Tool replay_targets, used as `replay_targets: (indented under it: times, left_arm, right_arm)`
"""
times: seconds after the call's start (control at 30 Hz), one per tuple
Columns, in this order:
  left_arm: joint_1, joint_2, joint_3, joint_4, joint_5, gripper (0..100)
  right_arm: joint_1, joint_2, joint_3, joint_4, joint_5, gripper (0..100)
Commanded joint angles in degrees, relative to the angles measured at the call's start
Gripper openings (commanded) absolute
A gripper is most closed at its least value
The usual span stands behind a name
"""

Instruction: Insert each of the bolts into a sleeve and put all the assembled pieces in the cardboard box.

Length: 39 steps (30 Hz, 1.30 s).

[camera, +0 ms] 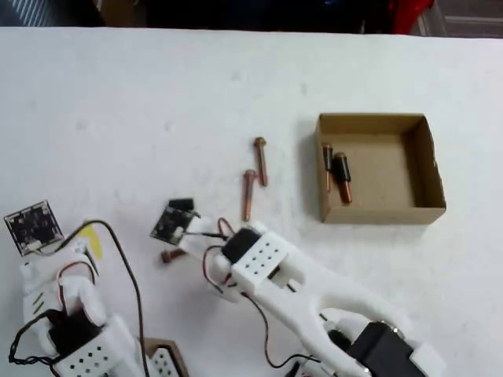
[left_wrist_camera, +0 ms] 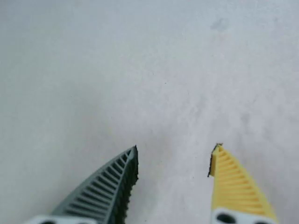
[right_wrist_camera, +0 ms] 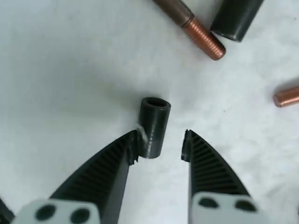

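In the right wrist view a short black sleeve (right_wrist_camera: 154, 126) lies between the fingers of my right gripper (right_wrist_camera: 161, 142), which is open; one finger touches its side and the other stands just clear. Past it lie a copper bolt (right_wrist_camera: 189, 23), a second black sleeve (right_wrist_camera: 238, 16) and the tip of another bolt (right_wrist_camera: 286, 95). From above, two loose bolts (camera: 260, 161) (camera: 249, 194) lie left of the cardboard box (camera: 428, 169), which holds two assembled pieces (camera: 342, 178). My left gripper (left_wrist_camera: 173, 154) is open over bare table.
The right arm (camera: 259, 263) stretches from the front edge toward the table's middle, its camera board (camera: 169, 224) covering the gripper. A copper bolt end (camera: 171, 255) shows beside it. The left arm (camera: 71, 314) sits at the front left corner.
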Motion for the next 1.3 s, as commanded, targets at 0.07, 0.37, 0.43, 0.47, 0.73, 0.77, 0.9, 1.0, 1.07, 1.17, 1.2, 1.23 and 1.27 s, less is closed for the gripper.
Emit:
replay_targets:
  times: [0.07,0.37,0.43,0.47,0.73,0.77,0.9,1.0,1.07,1.17,1.2,1.23,1.27]
  left_arm:
    - [0.92,-0.66,-0.44,-0.97,-0.62,27]
    - [0.92,-0.66,-0.44,-0.97,-0.62,27]
    - [0.92,-0.66,-0.44,-0.97,-0.62,27]
    - [0.92,-0.66,-0.44,-0.97,-0.62,27]
    - [0.92,-0.66,-0.18,-1.05,-0.62,27]
    - [0.92,-0.66,-0.18,-1.05,-0.62,27]
    - [0.92,-0.66,-0.18,-1.05,-0.62,27]
    - [0.92,-0.66,-0.18,-1.05,-0.62,27]
    - [0.92,-0.66,-0.18,-1.05,-0.62,27]
    - [0.92,-0.66,-0.18,-1.05,-0.62,27]
    - [0.92,-0.66,-0.18,-1.05,-0.62,27]
    - [0.92,-0.66,-0.09,-1.05,-0.62,27]
    - [0.92,-0.66,-0.09,-1.05,-0.62,27]
  right_arm:
    - [-0.40,-0.75,2.37,-6.02,-0.35,14.5]
    - [-0.40,-0.75,7.38,-12.35,-0.26,14.5]
    - [-0.40,-0.75,7.56,-12.53,-0.26,14.5]
    - [-0.40,-0.75,7.74,-12.70,-0.26,14.5]
    - [-0.40,3.74,6.51,-14.29,-0.18,14.5]
    - [-0.40,4.79,5.45,-13.41,-0.18,14.5]
    - [-0.40,8.48,2.11,-11.12,-0.18,14.5]
    - [-0.31,9.63,0.97,-10.51,-0.18,14.2]
    - [0.40,9.80,-0.09,-8.84,-0.18,11.1]
    - [2.86,9.98,-1.32,-7.96,-0.18,2.3]
    - [3.82,9.80,-1.32,-7.96,-0.18,1.2]
    - [4.79,9.63,-1.32,-7.96,-0.18,2.2]
    - [5.85,9.54,-1.32,-7.96,-0.18,2.6]
